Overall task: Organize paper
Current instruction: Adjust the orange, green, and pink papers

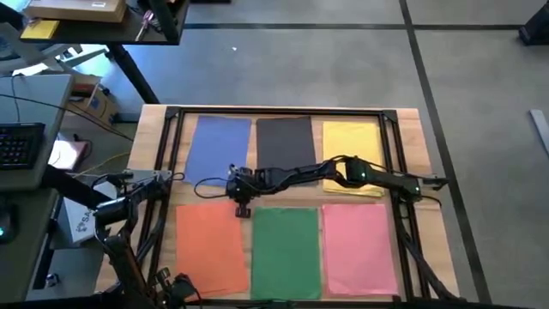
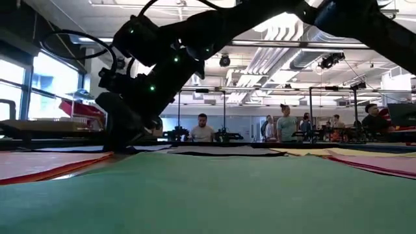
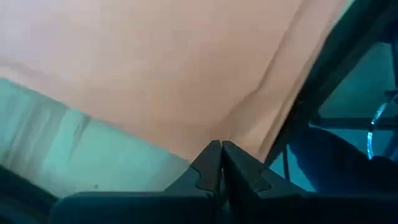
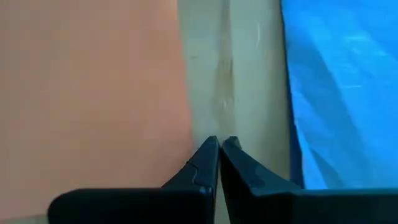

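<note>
Six stacks of paper lie flat on the wooden table: blue (image 1: 221,146), dark grey (image 1: 286,142) and yellow (image 1: 352,146) along the far side, orange (image 1: 210,249), green (image 1: 286,253) and pink (image 1: 358,249) along the near side. My right gripper (image 1: 243,208) reaches across from the right and is shut. It stands low over the bare wood strip (image 4: 239,93) between the orange paper (image 4: 93,93) and the blue paper (image 4: 342,93). My left gripper (image 3: 221,148) is shut, waiting at the table's left edge (image 1: 170,178), with orange paper (image 3: 155,68) ahead of it. My right gripper points its shut fingertips (image 4: 210,149) down at the bare wood between the orange and blue stacks, on neither sheet. I cannot tell whether the tips touch the table.
A black frame (image 1: 176,154) runs around the table's edges. A desk with a keyboard (image 1: 19,144) stands off the left side. In the low view, people (image 2: 203,127) stand in the room beyond the table.
</note>
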You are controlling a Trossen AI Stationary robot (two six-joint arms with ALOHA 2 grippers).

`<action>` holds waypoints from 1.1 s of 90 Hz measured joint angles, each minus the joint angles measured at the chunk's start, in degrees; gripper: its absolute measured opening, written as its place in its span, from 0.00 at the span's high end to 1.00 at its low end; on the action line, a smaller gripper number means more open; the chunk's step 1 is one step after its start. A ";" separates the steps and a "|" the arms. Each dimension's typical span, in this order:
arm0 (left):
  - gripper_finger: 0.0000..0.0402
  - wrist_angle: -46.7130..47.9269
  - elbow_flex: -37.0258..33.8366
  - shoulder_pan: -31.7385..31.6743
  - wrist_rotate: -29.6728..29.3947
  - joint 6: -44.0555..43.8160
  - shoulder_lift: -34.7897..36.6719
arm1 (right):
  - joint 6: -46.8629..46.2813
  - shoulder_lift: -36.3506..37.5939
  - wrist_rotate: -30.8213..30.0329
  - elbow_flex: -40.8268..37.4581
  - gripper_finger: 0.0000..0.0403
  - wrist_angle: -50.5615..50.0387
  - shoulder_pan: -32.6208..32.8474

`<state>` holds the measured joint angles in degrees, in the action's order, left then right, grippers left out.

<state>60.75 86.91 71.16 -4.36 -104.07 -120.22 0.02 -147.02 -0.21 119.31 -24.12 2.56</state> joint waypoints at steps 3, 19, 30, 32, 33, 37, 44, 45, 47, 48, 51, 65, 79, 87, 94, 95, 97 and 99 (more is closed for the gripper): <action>1.00 0.52 0.00 0.15 0.27 -0.38 0.00 | -0.05 0.00 0.00 0.00 1.00 -0.26 0.16; 1.00 2.87 0.06 0.65 2.11 -1.34 0.00 | 0.01 0.02 -0.86 0.00 1.00 -1.14 0.95; 1.00 2.84 1.82 0.52 1.31 -0.40 0.00 | -0.14 0.02 -0.92 0.00 1.00 -1.16 0.88; 1.00 2.29 2.24 0.51 0.51 -0.36 0.03 | -0.14 0.02 -0.80 0.00 1.00 -1.18 0.84; 1.00 1.93 2.41 0.50 -0.01 -0.28 0.06 | -0.14 0.02 -0.77 0.00 1.00 -1.18 0.84; 1.00 -0.41 2.93 0.47 -2.17 0.08 0.13 | -0.16 0.02 -0.75 0.00 1.00 -1.18 0.84; 1.00 -8.62 2.96 0.59 -5.98 2.50 0.13 | -0.16 0.02 -0.74 0.00 1.00 -1.21 0.81; 1.00 -9.98 2.84 0.64 -6.33 2.95 0.10 | -0.16 0.02 -0.75 0.00 1.00 -1.21 0.81; 1.00 -12.42 2.64 0.72 -6.81 3.77 0.02 | -0.16 0.02 -0.78 -0.01 1.00 -1.21 0.83; 1.00 -13.44 2.50 0.75 -6.92 4.07 -0.03 | -0.16 0.02 -0.79 -0.02 1.00 -1.21 0.84; 1.00 -15.86 1.94 0.81 -6.91 4.41 -0.36 | -0.16 0.02 -0.76 -0.02 1.00 -1.21 0.84; 1.00 -14.08 -0.29 0.93 -3.88 2.56 -3.09 | -0.18 0.02 -0.79 -0.02 1.00 -1.21 0.84; 1.00 -11.67 -0.09 0.87 -1.22 2.25 -3.56 | -0.18 0.02 -0.40 -0.07 1.00 -1.39 0.84; 1.00 -11.10 -0.12 0.88 -0.57 0.97 -3.17 | -0.22 0.02 -0.25 -0.07 1.00 -1.54 0.84; 1.00 -10.54 -0.15 1.28 -0.65 -0.66 -2.78 | -1.07 0.02 -0.24 -0.07 1.00 -1.53 0.84; 1.00 -10.46 -0.15 1.30 -0.67 -0.89 -2.75 | -1.19 0.02 -0.22 -0.07 1.00 -1.53 0.84; 1.00 -10.34 -0.15 1.33 -0.80 -1.41 -2.71 | -1.28 0.02 -0.22 -0.07 1.00 -1.51 0.84; 1.00 -10.26 -0.15 1.39 -0.93 -1.96 -2.71 | -1.28 0.02 -0.22 -0.07 1.00 -1.48 0.84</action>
<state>50.49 86.76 72.55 -5.29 -106.03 -122.93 -1.26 -147.00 -0.43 119.23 -25.60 3.40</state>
